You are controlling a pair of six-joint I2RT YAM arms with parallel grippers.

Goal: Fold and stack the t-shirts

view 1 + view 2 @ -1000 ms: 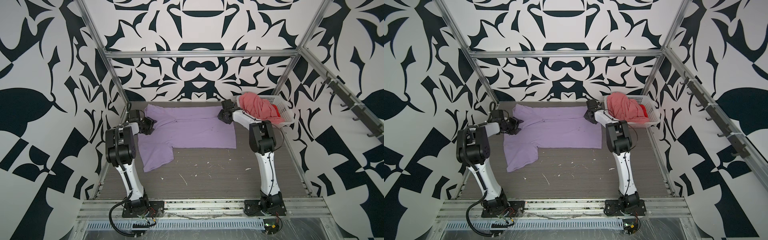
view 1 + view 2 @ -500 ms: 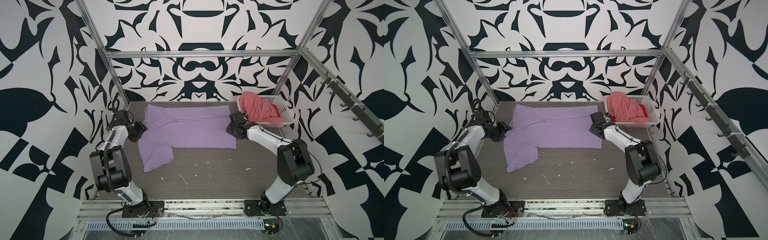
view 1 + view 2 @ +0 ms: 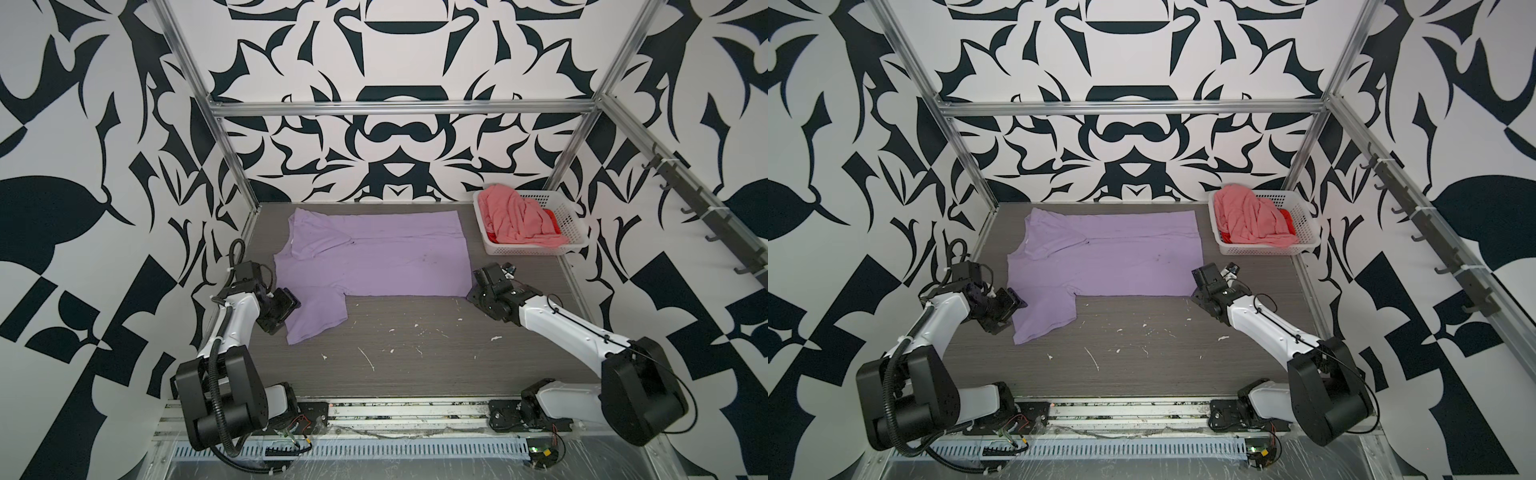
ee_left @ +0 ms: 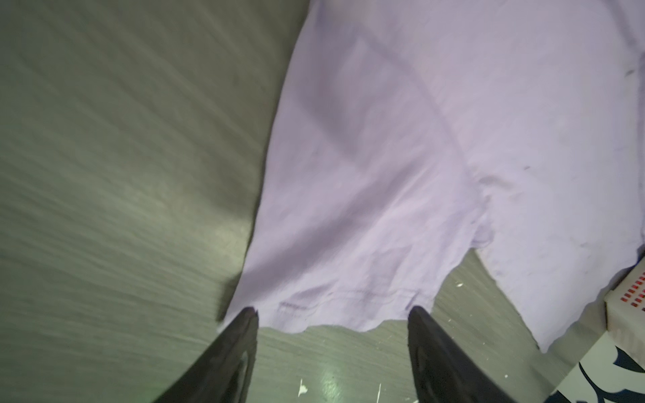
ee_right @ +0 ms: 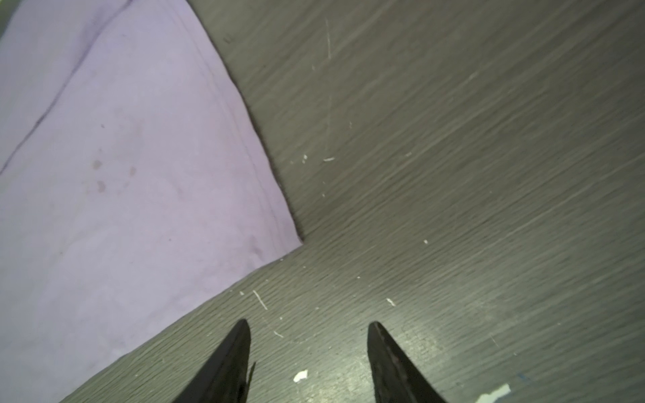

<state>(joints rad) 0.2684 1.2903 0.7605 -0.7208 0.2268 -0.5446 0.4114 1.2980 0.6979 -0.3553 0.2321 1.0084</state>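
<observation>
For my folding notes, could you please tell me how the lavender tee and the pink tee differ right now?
The lavender tee lies spread out flat; the pink tee is crumpled in a heap. The lavender tee rests on the table, the pink tee in the white basket, over a red tee. Both are plain-coloured, and neither is fully folded.

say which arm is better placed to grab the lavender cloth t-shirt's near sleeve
Left, probably. Its open jaws flank the hem of the near sleeve of the lavender cloth t-shirt; the right arm's open jaws hover over grey table off the shirt's corner.
</observation>
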